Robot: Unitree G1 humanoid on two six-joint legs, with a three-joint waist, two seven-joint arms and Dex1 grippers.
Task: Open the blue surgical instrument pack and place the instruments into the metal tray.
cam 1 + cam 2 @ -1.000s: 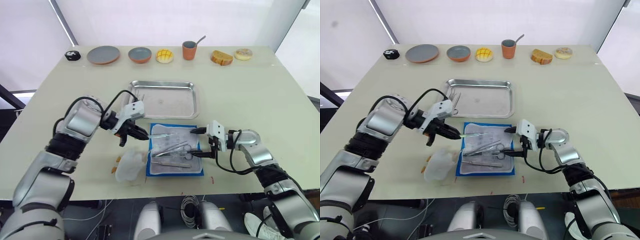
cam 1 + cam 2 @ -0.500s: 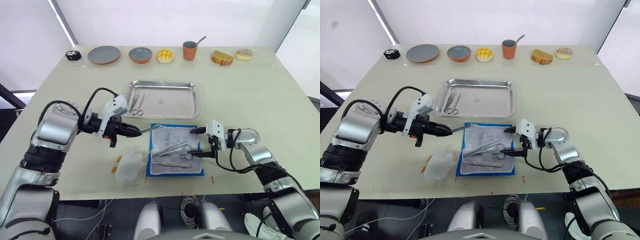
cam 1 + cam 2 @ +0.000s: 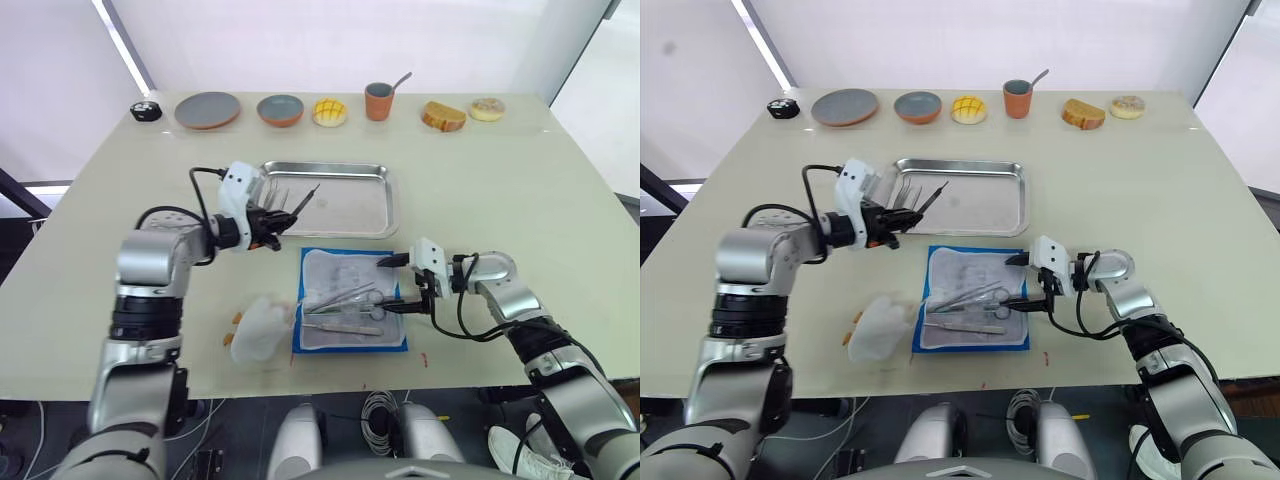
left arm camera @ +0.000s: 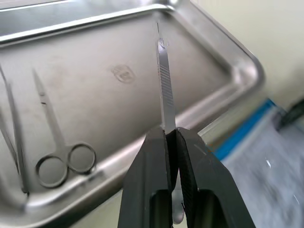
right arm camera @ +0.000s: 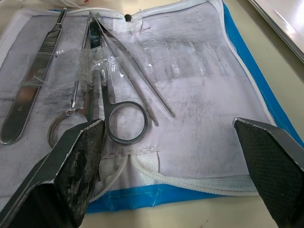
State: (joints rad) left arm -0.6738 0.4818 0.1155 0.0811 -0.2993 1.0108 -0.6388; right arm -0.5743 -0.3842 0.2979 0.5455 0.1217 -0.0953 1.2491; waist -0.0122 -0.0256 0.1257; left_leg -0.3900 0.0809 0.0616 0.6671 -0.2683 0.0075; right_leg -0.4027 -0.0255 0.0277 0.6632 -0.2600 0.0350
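One shallow shiny steel tray [image 3: 345, 205] sits mid-desk [image 3: 520, 190] and holds two thin silver instruments near its left end: a pair of scissors [image 4: 59, 152] and a slim forceps-like piece [image 4: 13, 137]. One open blue fabric pack with pale lining [image 3: 350, 300] lies just in front of the tray, with about four silver instruments on it: a flat handle [image 5: 28, 90], scissors [image 5: 111, 111], tweezers [image 5: 137, 78], and one more I can't make out. One white plush toy [image 3: 262, 328] lies beside the pack's left edge. Since half a second ago the left gripper [image 4: 170, 137] has swung from beside the pack up to the tray's left end; it is clamped on a slim silver scalpel-like handle [image 4: 165, 85] that points out over the tray interior, above the metal. The right gripper [image 3: 405, 285] hasn't moved, fingers spread wide at the pack's right edge, over the lining, touching no instrument.
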